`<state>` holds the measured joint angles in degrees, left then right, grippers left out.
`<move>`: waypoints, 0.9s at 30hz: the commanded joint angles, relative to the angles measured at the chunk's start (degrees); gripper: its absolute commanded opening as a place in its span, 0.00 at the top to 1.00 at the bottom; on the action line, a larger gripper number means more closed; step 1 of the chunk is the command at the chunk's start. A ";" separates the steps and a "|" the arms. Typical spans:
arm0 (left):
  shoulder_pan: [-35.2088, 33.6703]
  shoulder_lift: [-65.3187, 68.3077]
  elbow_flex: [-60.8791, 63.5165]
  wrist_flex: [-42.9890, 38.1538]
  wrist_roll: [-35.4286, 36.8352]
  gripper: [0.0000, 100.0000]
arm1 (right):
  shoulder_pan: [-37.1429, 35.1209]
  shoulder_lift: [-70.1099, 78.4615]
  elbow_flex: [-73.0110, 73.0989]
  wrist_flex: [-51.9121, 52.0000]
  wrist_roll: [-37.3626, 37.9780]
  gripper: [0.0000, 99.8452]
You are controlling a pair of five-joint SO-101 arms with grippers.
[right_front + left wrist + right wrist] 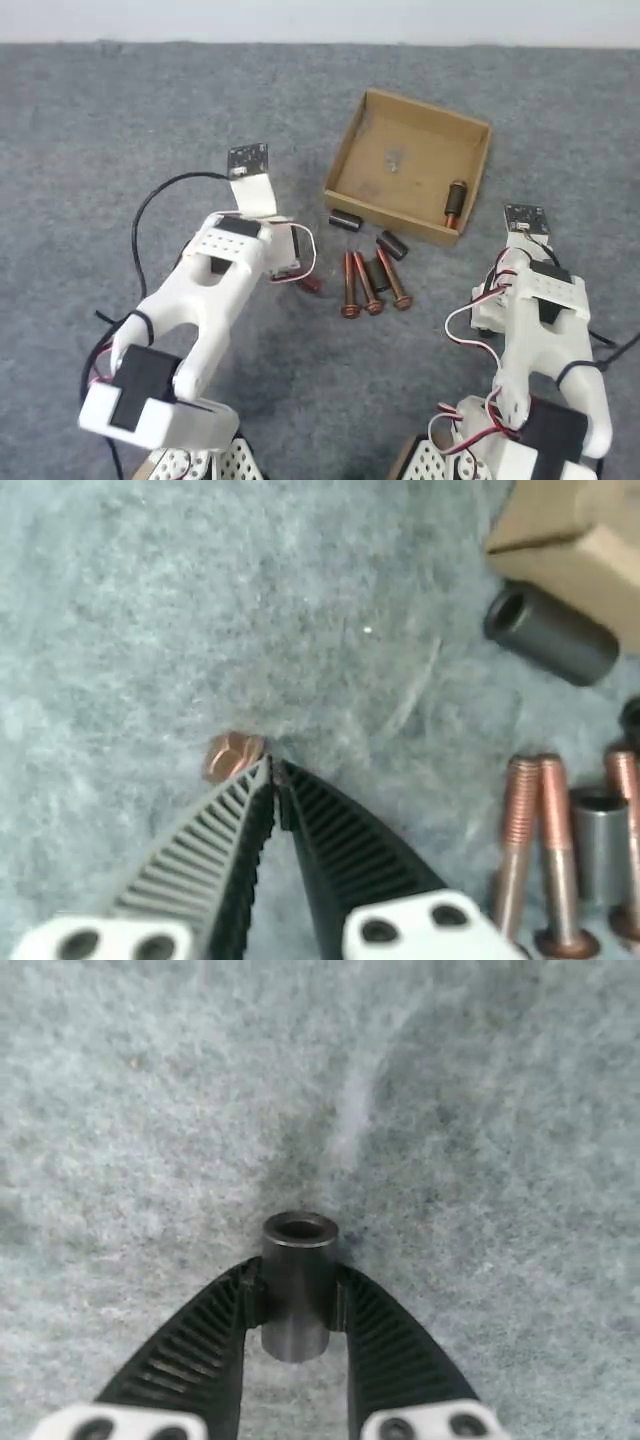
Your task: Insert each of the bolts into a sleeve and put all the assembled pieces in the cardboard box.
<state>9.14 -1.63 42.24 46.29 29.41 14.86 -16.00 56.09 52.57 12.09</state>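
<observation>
Only one is gripping: left tool (275,773) is shut on nothing, a bolt (232,757) just beyond its tips, right tool (296,1288) is clamping a sleeve (298,1248) mid-jaw.

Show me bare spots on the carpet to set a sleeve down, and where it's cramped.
Bare carpet lies left of the cardboard box, beyond the left arm. More lies between it and the right arm, nearer than the bolts. Crowded: the strip before the box, where loose sleeves and bolts cluster.
</observation>
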 commanded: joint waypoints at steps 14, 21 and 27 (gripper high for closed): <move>0.70 0.00 -11.91 16.88 10.90 0.99 | 0.48 -2.68 -0.18 -0.84 0.88 0.99; 0.53 -5.10 -6.11 11.87 10.73 0.99 | 0.48 -2.68 -0.18 -0.84 0.88 0.99; 0.09 -7.12 -4.62 11.16 11.08 0.99 | 0.40 -2.68 -0.18 -0.84 0.88 0.99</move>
<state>9.49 -4.70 37.76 59.47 39.52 14.86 -16.00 56.09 52.57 12.09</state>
